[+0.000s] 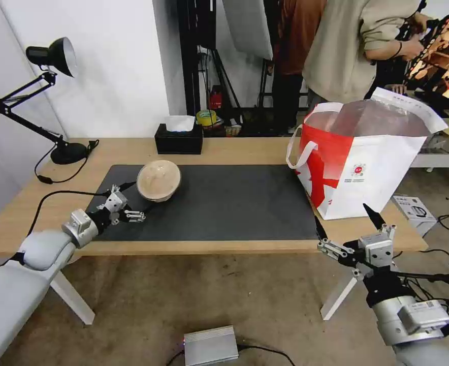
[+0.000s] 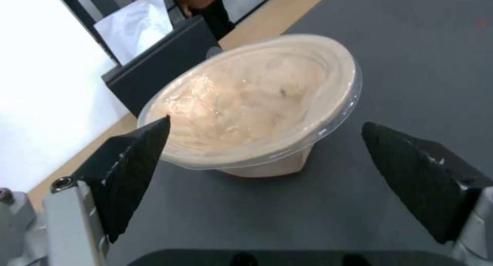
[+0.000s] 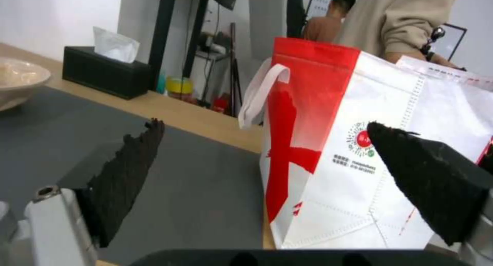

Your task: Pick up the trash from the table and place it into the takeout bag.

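One piece of trash, a beige-tan bowl (image 1: 158, 180) with a clear film over it, sits tilted on the dark mat (image 1: 234, 203) at the table's (image 1: 245, 147) left part. My left gripper (image 1: 135, 199) is open just in front of it; in the left wrist view the bowl (image 2: 257, 104) lies a little beyond the gripper (image 2: 265, 122), apart from both spread fingers. The red-and-white takeout bag (image 1: 366, 168) stands open at the table's right end. My right gripper (image 1: 344, 219) hangs open at the near table edge, before the bag (image 3: 411, 104), holding nothing.
A black tissue box (image 1: 179, 140) stands at the back edge behind the bowl. A black desk lamp (image 1: 57, 101) and its cable occupy the far left corner. A silver box (image 1: 209, 345) and a white carton (image 1: 412, 208) lie on the floor. People stand behind the bag.
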